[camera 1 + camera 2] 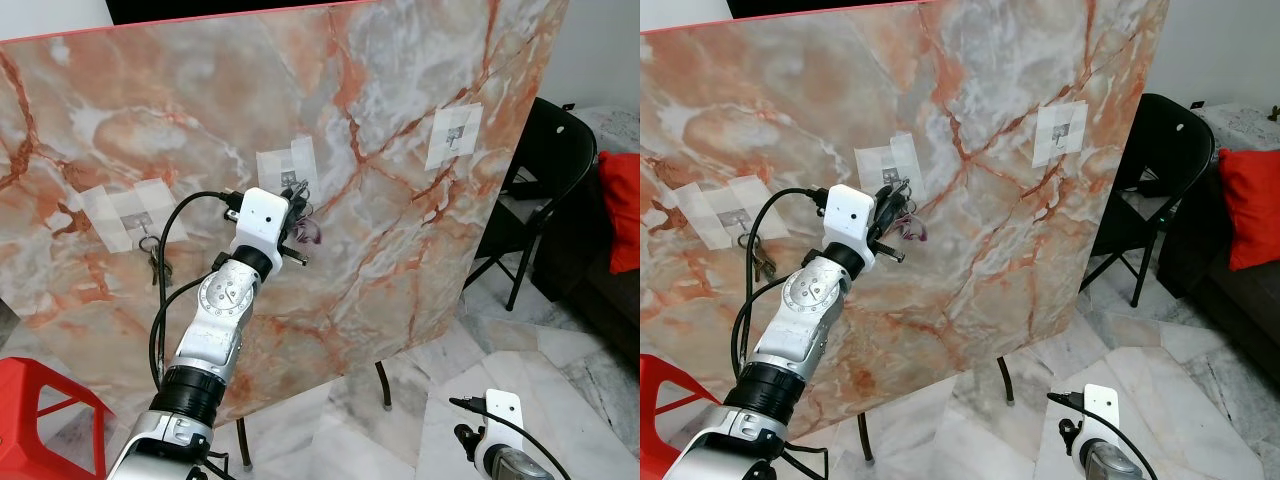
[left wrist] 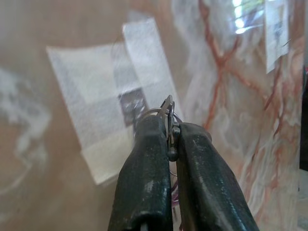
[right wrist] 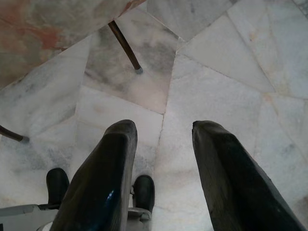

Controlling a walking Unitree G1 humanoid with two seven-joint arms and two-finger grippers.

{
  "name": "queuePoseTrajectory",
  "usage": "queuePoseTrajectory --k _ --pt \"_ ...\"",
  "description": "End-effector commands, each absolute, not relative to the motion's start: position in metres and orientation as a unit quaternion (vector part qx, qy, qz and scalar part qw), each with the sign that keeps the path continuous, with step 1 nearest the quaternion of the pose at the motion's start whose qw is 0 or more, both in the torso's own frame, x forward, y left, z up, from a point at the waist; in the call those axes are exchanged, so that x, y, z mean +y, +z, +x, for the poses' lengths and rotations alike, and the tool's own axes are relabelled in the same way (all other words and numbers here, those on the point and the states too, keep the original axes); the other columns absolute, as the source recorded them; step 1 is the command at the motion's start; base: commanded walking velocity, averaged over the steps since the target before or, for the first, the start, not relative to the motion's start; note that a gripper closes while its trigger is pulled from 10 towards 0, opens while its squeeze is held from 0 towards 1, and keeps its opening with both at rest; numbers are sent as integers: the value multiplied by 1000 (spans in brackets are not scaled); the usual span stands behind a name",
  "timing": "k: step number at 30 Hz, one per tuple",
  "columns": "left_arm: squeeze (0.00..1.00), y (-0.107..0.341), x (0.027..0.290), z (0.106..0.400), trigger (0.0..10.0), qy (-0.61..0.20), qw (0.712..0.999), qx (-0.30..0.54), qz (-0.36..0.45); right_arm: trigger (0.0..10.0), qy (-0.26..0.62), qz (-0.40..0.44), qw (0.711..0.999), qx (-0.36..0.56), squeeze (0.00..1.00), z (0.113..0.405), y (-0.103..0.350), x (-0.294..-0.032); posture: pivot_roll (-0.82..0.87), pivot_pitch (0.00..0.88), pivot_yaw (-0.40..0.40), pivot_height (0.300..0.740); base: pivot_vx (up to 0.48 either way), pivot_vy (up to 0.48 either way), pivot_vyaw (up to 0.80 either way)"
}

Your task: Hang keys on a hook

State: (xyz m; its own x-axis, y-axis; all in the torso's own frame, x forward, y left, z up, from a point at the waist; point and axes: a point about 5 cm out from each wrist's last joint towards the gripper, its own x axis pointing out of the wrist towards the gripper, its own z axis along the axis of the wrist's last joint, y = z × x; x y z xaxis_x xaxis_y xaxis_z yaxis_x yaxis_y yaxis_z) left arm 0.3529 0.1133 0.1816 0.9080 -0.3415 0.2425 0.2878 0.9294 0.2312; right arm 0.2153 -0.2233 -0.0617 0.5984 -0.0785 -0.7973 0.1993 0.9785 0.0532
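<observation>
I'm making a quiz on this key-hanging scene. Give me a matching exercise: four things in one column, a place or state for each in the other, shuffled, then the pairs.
1. left claw
2. right claw
3. other keys
4. right-hand hook

A. bare
B. open, low over the floor
C. hanging on the left-hand hook
D. shut on a key ring at the middle hook

Pairs: 1-D, 2-B, 3-C, 4-A
</observation>
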Motion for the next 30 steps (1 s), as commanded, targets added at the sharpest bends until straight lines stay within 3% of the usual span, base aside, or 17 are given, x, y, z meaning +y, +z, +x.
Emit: queuePoseTrajectory --k 1,30 --pt "0 194 115 357 10000 -152 970 -162 102 10000 -80 73 892 439 0 218 -60 -223 45 0 -3 740 0 0 0" --pt "0 181 112 325 10000 -203 960 -168 97 10000 -78 72 892 439 0 219 -60 -222 53 0 -8 740 0 0 0"
